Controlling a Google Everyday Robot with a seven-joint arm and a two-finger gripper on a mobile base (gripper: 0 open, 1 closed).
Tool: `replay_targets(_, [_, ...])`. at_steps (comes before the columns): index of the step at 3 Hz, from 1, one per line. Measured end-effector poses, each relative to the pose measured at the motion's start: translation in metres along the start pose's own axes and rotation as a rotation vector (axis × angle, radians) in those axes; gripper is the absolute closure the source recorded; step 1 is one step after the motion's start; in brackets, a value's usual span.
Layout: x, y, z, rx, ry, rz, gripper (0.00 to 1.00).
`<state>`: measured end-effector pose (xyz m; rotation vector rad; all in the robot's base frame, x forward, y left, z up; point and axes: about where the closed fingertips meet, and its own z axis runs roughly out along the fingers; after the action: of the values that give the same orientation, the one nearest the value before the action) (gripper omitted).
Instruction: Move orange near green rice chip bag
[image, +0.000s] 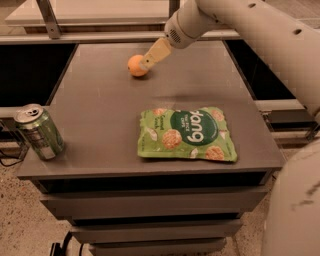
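The orange (135, 65) sits on the grey table (100, 115) at the far middle. The green rice chip bag (187, 134) lies flat near the table's front right, well apart from the orange. My gripper (148, 60) reaches in from the upper right on a white arm. Its tan fingers point down-left and its tip is right at the orange's right side.
A green-and-silver drink can (38, 131) stands at the table's front left corner. Shelving and metal posts (47, 17) run behind the table. The robot's white body (295, 210) fills the lower right. Drawers sit below the tabletop.
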<state>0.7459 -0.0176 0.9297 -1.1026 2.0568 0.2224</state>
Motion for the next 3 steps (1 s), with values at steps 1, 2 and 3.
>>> replay_targets(1, [-0.007, 0.014, 0.031, -0.032, -0.004, 0.012, 0.0])
replay_targets(2, [-0.009, 0.026, 0.053, -0.067, -0.018, 0.021, 0.0])
replay_targets(3, [-0.01, 0.032, 0.067, -0.098, -0.044, 0.017, 0.0])
